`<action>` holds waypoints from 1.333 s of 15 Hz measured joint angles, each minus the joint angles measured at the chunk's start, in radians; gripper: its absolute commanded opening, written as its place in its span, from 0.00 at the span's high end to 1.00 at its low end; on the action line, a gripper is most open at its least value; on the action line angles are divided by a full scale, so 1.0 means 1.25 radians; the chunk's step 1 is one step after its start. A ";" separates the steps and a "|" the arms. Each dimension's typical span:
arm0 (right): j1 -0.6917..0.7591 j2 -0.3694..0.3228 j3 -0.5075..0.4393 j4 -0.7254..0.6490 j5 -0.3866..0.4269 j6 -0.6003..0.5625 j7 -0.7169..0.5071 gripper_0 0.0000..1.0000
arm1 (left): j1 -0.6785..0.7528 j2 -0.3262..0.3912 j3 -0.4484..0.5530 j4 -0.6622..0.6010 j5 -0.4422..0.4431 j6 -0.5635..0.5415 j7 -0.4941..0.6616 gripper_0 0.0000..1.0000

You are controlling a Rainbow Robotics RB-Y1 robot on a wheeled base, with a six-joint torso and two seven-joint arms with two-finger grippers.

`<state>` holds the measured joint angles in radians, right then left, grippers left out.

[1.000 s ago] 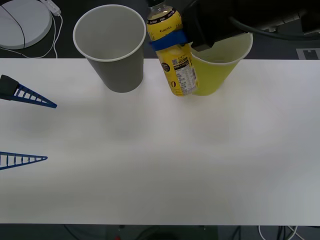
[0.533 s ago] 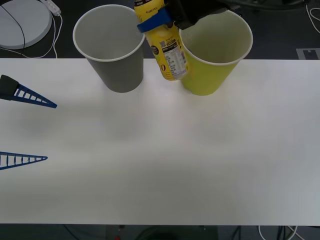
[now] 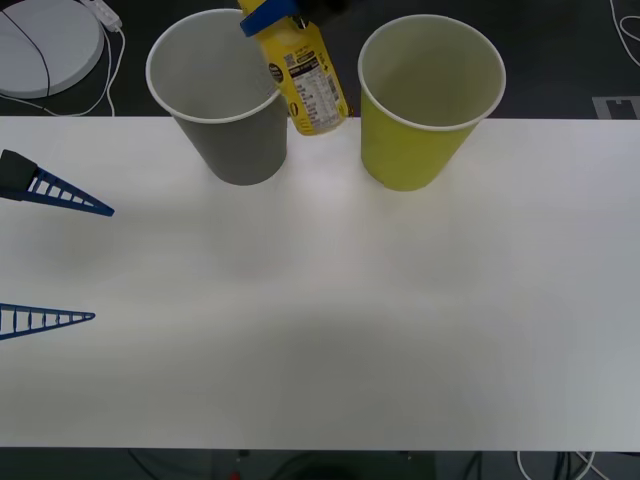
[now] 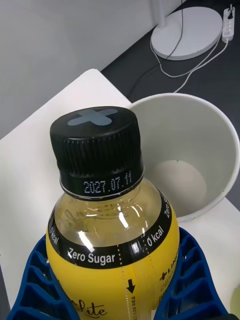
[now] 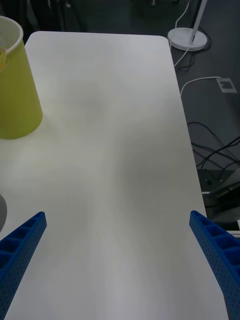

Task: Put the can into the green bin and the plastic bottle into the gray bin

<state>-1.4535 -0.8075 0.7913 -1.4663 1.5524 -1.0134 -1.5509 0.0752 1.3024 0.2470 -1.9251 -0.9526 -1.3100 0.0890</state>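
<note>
Front view: 1 plastic bottle (image 3: 305,80) clamped by right pincer (image 3: 272,14) | 1 gray bin (image 3: 222,95) | 1 green bin (image 3: 428,100) | left pincer (image 3: 50,250) agape

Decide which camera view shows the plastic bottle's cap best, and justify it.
The right wrist view: the plastic bottle, gripped by the right gripper, shows its black cap close up. The front view crops the cap off; the left wrist view looks elsewhere.

The plastic bottle (image 3: 303,80), clear with amber drink, a yellow label and a black cap (image 4: 97,145), hangs tilted in the air between the two bins, its lower end beside the gray bin's (image 3: 235,140) rim. The gray bin and the green bin (image 3: 420,140) stand upright, apart, on the white surface (image 3: 330,300).
</note>
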 measured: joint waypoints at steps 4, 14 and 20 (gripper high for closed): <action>-0.062 0.055 0.035 0.098 0.001 0.000 0.000 1.00 | 0.000 0.000 0.000 0.000 0.000 0.000 0.000 0.00; -0.221 0.190 0.142 0.343 -0.005 -0.005 -0.001 1.00 | 0.000 0.000 0.000 0.000 0.000 0.000 0.000 0.00; -0.295 0.264 0.170 0.477 -0.002 -0.056 -0.001 1.00 | 0.000 0.000 0.000 0.000 0.000 0.000 0.000 0.00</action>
<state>-1.8225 -0.4769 1.0040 -0.8704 1.5499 -1.0832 -1.5523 0.0752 1.3024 0.2470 -1.9251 -0.9526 -1.3100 0.0890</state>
